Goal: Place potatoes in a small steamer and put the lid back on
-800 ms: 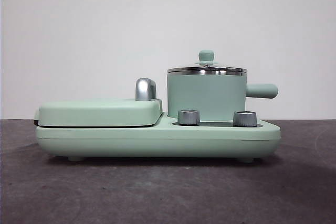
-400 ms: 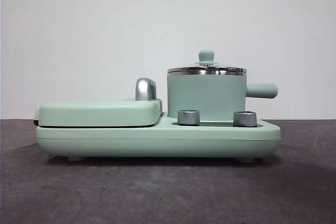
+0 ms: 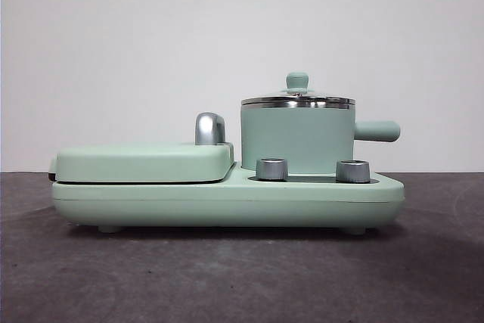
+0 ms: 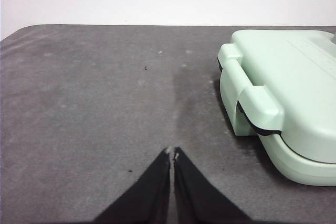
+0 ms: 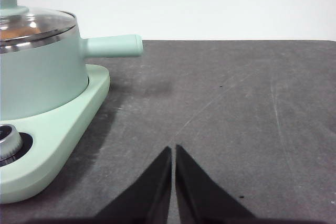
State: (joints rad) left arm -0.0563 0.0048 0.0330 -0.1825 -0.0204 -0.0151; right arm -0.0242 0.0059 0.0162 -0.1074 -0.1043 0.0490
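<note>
Surface: dark grey table point(image 3: 227, 277), white wall behind.
Small steamer point(image 3: 296, 140): on the mint cooker base point(image 3: 227, 198), right side, handle pointing right.
Lid point(image 3: 297, 99): seated on the steamer.
Potato point(image 5: 13, 34): an orange blur under the glass.
Left gripper point(image 4: 171, 155): jaws pressed together, near the griddle point(image 4: 283, 93).
Right gripper point(image 5: 172, 150): jaws together, empty.

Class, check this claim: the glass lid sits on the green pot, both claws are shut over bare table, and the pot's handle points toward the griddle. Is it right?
One error: the handle points away from the griddle, as the front view shows. The lid does sit on the pot, and the left claw and right claw are shut over bare table.
</note>
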